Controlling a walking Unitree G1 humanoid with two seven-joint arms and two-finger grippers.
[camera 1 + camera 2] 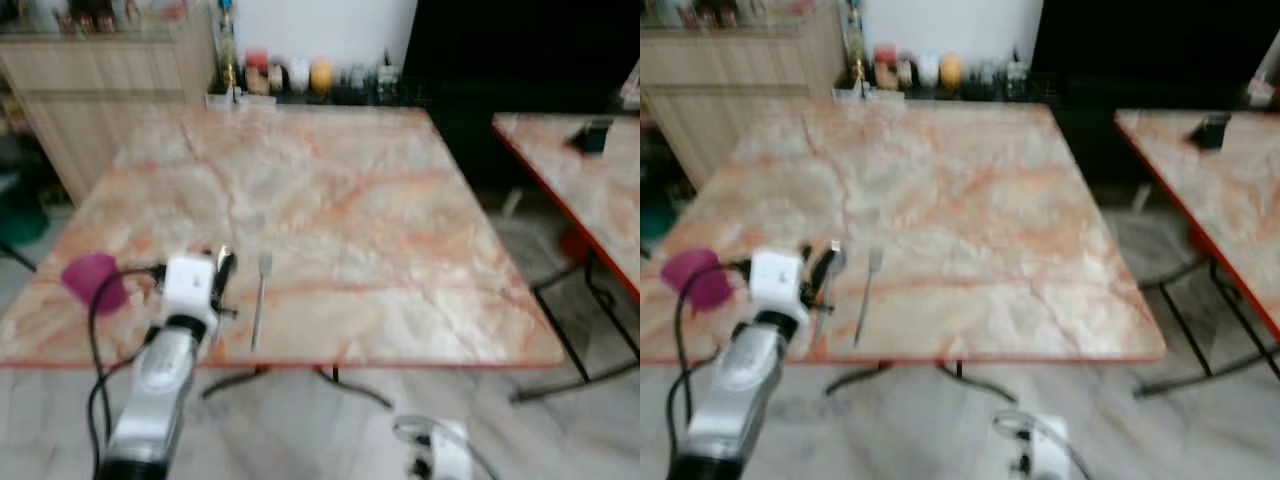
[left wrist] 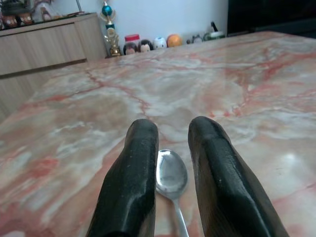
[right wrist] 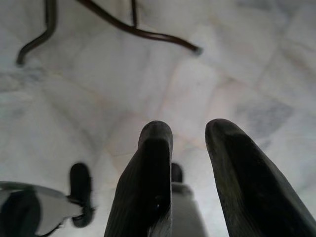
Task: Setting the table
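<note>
The left gripper [image 2: 173,148] rests low over the near edge of the marble table [image 1: 330,200], its fingers apart with a spoon [image 2: 171,173] lying on the tabletop between them, not clamped. A fork [image 1: 259,300] lies just beside it and a purple cup [image 1: 95,280] stands near. The right gripper [image 3: 190,148] hangs open over the floor [image 3: 74,98]

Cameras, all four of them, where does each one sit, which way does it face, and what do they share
Left eye: head, looking forward and down at the marble table, fork, pink cup and left gripper.
Right eye: same head, same scene.
Left wrist: along its open fingers across the table at a spoon.
Right wrist: idle right gripper, facing the tiled floor.
Shared: both eyes and left wrist show the table and far-edge jars.
</note>
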